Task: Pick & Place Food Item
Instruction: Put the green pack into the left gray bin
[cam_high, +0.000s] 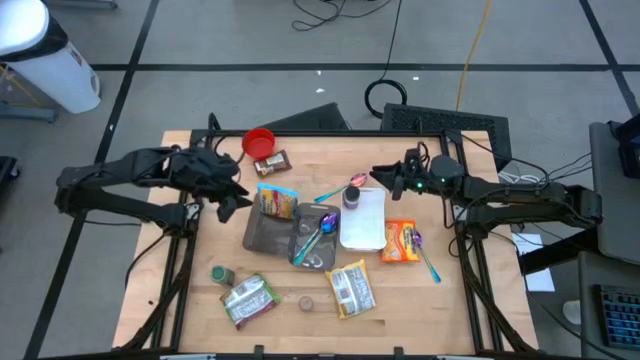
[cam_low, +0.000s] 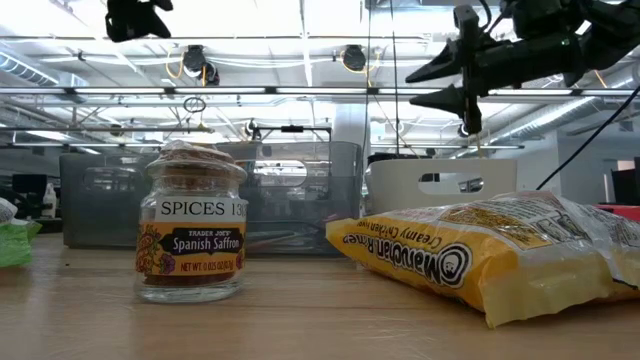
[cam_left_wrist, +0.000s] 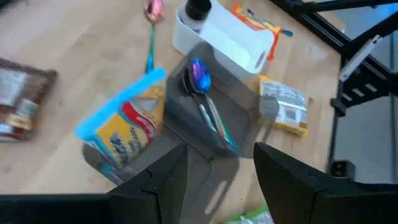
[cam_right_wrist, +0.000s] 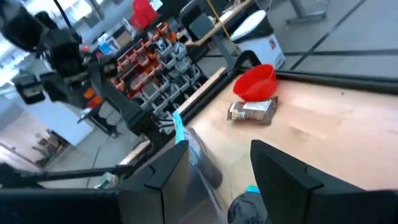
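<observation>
Step in hand looks like the approach/selection phase of the pick: nothing lifted yet, both arms raised above the bench. Left gripper hangs over the grey tray, fingers apart w/ a clear gap and nothing between them; just under it sit the blue-edged snack bag standing in the tray and the spoons beside it in a separate grey tray. Right gripper hovers near the white bin and dark-lidded jar, fingers also apart, empty, touching nothing. Which food item is the target can't be told for sure; the snack bag is my best guess since it's nearest the left gripper. Next move, prob.: left arm lowers, straddles the bag's top edge w/o catching the spoons, then closes. Other packets lie loose on the bench, e.g. the orange packet by the bin.
</observation>
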